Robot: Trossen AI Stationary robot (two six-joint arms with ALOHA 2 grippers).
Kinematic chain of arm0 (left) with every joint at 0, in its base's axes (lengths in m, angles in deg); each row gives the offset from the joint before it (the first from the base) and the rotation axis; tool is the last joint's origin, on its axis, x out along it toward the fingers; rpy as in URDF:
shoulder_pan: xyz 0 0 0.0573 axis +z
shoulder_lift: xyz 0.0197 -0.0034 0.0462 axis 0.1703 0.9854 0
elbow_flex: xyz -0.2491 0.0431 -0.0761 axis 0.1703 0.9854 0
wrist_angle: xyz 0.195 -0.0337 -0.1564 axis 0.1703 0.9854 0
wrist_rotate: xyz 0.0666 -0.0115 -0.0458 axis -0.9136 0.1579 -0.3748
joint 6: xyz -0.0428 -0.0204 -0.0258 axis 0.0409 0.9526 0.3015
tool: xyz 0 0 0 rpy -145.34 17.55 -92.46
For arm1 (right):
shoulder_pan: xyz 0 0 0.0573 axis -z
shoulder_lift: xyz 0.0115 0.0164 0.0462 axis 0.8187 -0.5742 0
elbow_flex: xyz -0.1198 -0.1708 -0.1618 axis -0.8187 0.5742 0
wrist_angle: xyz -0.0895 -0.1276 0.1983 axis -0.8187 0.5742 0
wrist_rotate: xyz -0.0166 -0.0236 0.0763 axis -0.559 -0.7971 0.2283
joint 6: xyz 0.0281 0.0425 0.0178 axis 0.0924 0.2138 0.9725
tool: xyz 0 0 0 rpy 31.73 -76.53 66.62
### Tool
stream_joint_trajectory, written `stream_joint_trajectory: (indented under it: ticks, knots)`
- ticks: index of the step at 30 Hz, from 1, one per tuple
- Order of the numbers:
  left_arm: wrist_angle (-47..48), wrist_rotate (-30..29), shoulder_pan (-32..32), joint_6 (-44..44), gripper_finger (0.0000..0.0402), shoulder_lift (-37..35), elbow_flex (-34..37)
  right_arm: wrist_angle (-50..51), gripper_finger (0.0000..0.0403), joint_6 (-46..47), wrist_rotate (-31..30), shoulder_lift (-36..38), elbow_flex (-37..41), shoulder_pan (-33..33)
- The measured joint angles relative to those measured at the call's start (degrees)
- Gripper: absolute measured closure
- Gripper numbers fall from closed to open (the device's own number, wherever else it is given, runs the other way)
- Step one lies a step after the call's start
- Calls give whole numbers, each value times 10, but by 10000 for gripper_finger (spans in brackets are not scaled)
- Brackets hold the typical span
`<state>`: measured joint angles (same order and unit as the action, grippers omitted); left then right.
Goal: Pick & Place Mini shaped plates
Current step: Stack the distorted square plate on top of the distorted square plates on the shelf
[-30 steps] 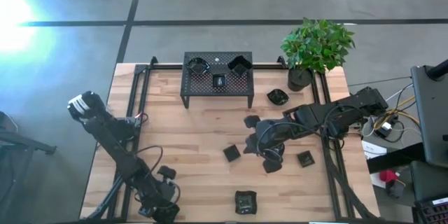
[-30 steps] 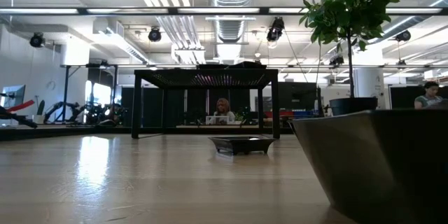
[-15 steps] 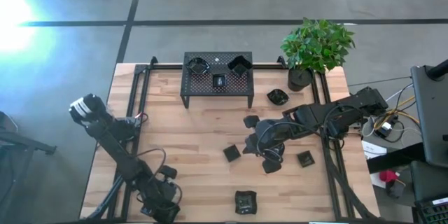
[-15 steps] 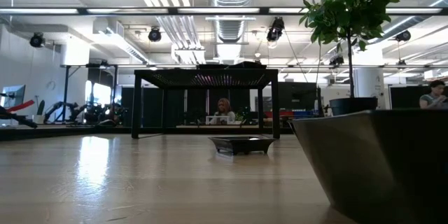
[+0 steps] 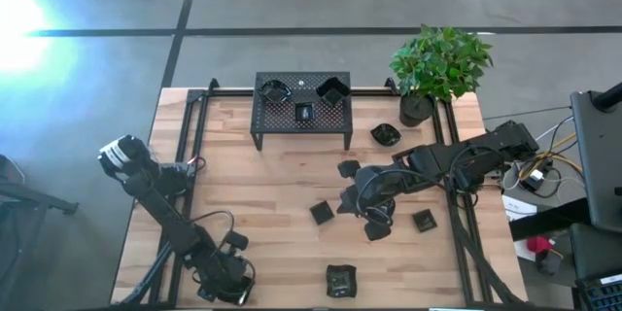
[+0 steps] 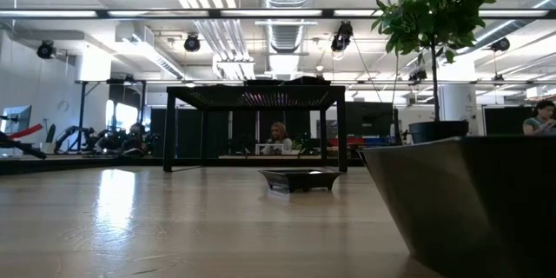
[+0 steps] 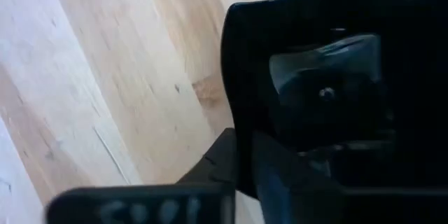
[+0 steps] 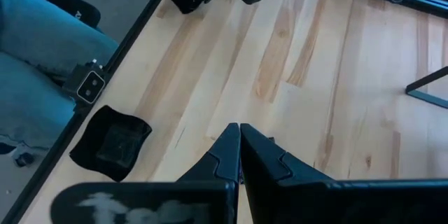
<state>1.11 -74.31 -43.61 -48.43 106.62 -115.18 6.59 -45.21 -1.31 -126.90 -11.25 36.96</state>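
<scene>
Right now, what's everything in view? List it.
plates on rack: three, near-black, on top of the rack
plates on table: at least five, near-black, scattered across the right and near half
close plate: one, black, filling the left wrist view
rack: one, black perforated, table's far middle
plant: one, green in a dark pot, far right corner
table: one, light wood
person's legs: blue trousers, by the table edge in the right wrist view
left gripper: dark, near left edge
right gripper: dark, shut, empty, mid-right among the plates
</scene>
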Motion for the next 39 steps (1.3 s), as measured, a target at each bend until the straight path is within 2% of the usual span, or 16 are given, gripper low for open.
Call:
stream_joint_trajectory:
  ticks: [2,9,24,29,39]
  knots:
    - [-2,-3,0,3,393,-1,-1,0,394,0,0,0,0,0]
    - [4,-10,0,22,399,-1,-8,0,394,0,0,0,0,1]
    - [88,-139,6,94,401,-57,-18,0,394,-9,0,0,0,1]
    - [122,-172,29,122,401,-67,-18,-1,394,-32,0,0,0,1]
    - [123,-172,95,126,401,-67,-18,-4,394,-43,-1,0,0,1]
